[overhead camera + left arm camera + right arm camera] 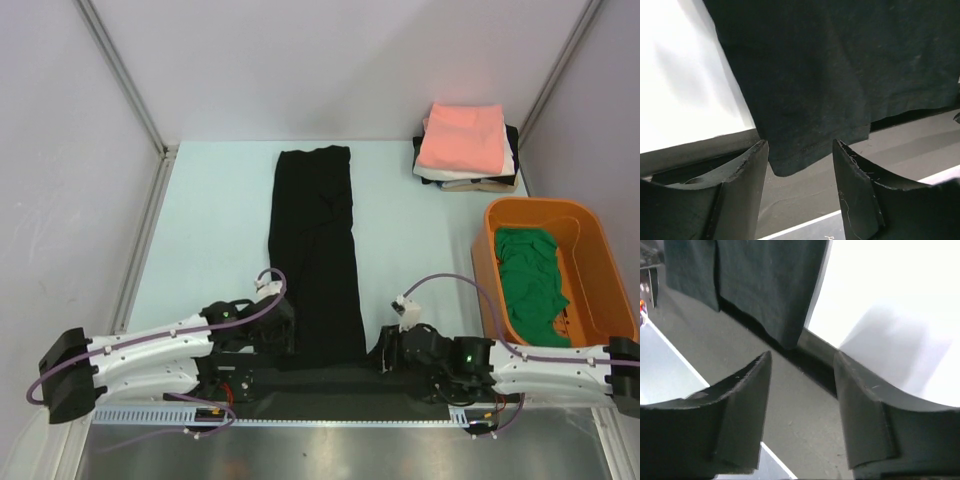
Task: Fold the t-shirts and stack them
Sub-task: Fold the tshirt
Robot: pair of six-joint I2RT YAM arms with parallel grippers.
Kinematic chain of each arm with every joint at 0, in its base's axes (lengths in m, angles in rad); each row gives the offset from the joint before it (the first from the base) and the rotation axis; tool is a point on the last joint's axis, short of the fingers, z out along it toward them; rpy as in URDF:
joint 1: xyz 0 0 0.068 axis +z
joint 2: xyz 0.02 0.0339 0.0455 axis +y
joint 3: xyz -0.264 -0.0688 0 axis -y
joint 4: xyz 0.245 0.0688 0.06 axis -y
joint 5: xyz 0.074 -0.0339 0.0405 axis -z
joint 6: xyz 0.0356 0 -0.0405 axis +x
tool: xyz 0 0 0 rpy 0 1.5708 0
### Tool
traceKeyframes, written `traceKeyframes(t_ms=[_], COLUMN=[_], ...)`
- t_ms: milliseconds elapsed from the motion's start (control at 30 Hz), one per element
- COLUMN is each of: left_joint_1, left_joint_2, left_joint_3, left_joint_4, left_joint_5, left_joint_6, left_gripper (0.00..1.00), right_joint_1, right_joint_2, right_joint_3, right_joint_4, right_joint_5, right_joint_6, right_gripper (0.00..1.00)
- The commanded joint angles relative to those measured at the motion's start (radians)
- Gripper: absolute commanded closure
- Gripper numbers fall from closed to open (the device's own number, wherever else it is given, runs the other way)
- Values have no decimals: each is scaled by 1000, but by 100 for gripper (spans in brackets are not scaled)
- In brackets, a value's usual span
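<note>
Black t-shirt [315, 250] folded long, running straight away from both jaws; near hem corners just ahead of left gripper [800, 145] and right gripper [802, 355], equally close, jaws parted, holding nothing

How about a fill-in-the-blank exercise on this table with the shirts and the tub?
1. The top shirt of the folded pile at the far right is ____ in colour.
2. The green shirt lies inside the ____ tub.
3. The long narrow shirt laid out between the two arms is ____ in colour.
4. The left gripper and the right gripper both have their jaws ____, not clamped on cloth.

Missing words: pink; orange; black; open
</note>
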Motion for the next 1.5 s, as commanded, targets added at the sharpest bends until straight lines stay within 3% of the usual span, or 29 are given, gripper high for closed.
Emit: traceKeyframes(t_ms=[0,533,800,1300,1467], left_joint_1=[-21,-87,-93,-101,-101], left_joint_2=[2,-40,-112,-184,-189], left_joint_3=[-30,-137,-157,-165,-208], left_joint_4=[63,146,89,2,106], left_joint_5=[16,15,-1,-27,-2], left_joint_6=[-84,-173,-184,-205,-199], left_gripper=[42,50,30,28,31], right_joint_1=[20,42,35,25,14], right_joint_2=[53,123,177,262,266], right_joint_3=[-13,-2,-11,1,-2], right_joint_4=[119,258,295,340,347], right_joint_5=[-4,34,28,31,27], right_joint_6=[56,-1,8,2,-1], right_gripper=[45,53,53,53,54])
